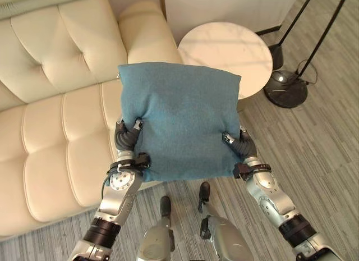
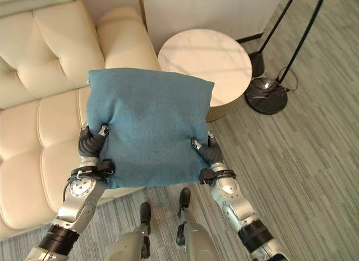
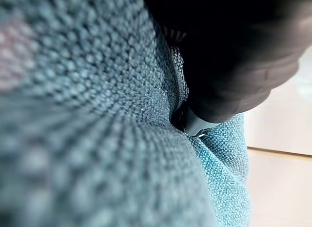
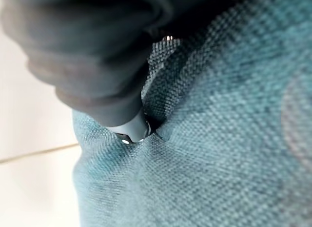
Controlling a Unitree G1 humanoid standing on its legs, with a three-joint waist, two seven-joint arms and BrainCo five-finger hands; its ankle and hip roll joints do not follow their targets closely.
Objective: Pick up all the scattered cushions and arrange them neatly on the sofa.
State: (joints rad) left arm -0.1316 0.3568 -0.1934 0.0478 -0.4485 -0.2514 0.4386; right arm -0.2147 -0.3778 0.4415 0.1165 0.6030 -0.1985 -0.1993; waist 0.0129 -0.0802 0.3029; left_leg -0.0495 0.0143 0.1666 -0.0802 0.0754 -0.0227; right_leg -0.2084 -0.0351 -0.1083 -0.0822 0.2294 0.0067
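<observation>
While the teal cushion (image 1: 182,120) hangs above the cream sofa (image 1: 50,126), left hand (image 1: 127,135) and right hand (image 1: 240,142) pinch its sides.

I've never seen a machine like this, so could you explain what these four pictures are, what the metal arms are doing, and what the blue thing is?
This is a two-legged humanoid robot, seen through its own cameras. Two pictures come from a pair of cameras on its head, looking down; they show the same scene from slightly different spots. The other two come from cameras on its wrists, very close to the hands, so you see mostly woven fabric.

The blue thing is a teal cushion. The left hand and right hand pinch it from opposite sides, its thumbs pressing dents into the cloth, and it is held up in front of the robot.

Behind it is a cream leather sofa, where the cushion is meant to go. Beside the sofa stands a round marble side table, and further right the black base of a floor lamp sits on the grey striped floor.
</observation>
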